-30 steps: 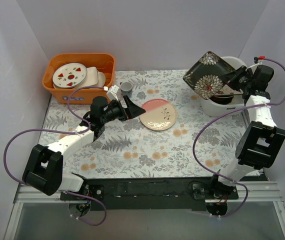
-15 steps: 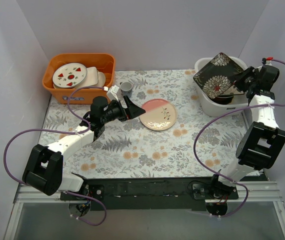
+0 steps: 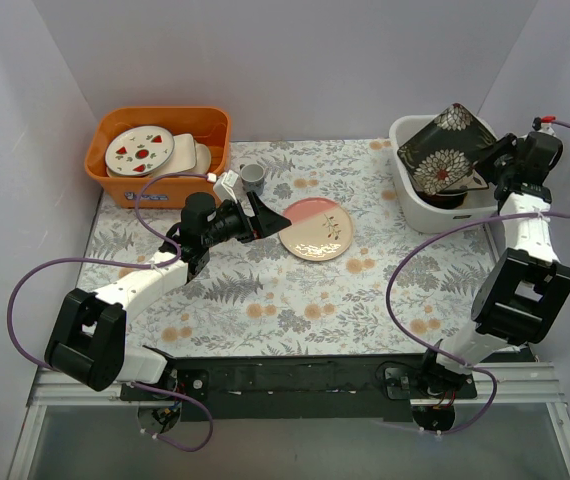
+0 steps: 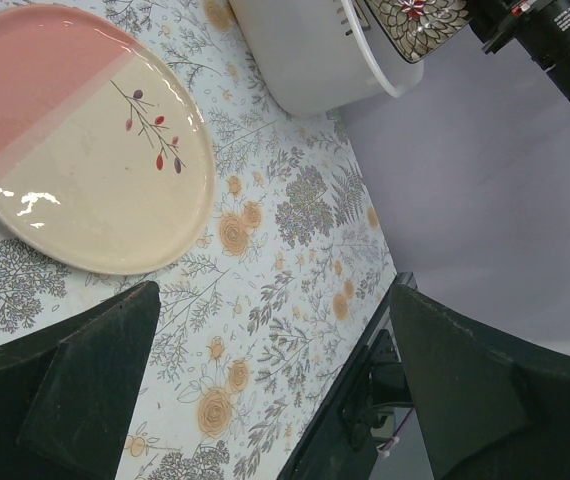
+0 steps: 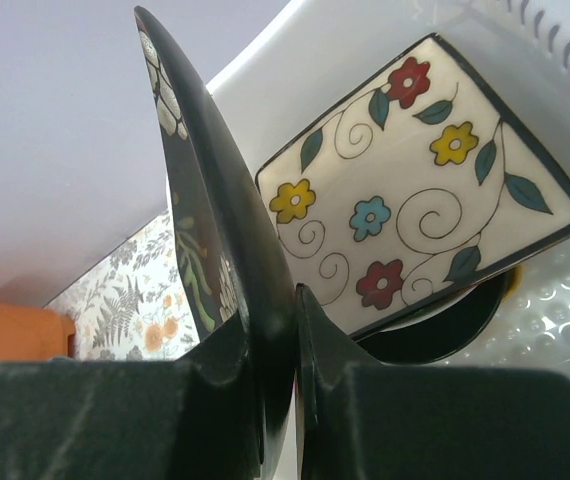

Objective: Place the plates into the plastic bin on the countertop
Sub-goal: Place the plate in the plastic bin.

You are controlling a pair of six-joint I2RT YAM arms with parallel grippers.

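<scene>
You see the right gripper (image 5: 280,315) pinching the edge of the black square chrysanthemum plate (image 3: 443,150), tilted on edge inside the plastic bin (image 3: 402,136) above the cream square floral plate (image 5: 415,170), while the left gripper (image 3: 270,214), jaws spread wide, hovers just beside the pink round plate (image 3: 316,228) on the countertop (image 3: 265,290).

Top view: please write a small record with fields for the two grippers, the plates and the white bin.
left gripper: open, empty, beside pink plate
right gripper: shut on black plate
black plate: tilted on edge, over white bin
pink plate: flat on countertop, untouched
white bin: holds cream floral plate over dark plate
left to do: release black plate, bring pink plate
</scene>
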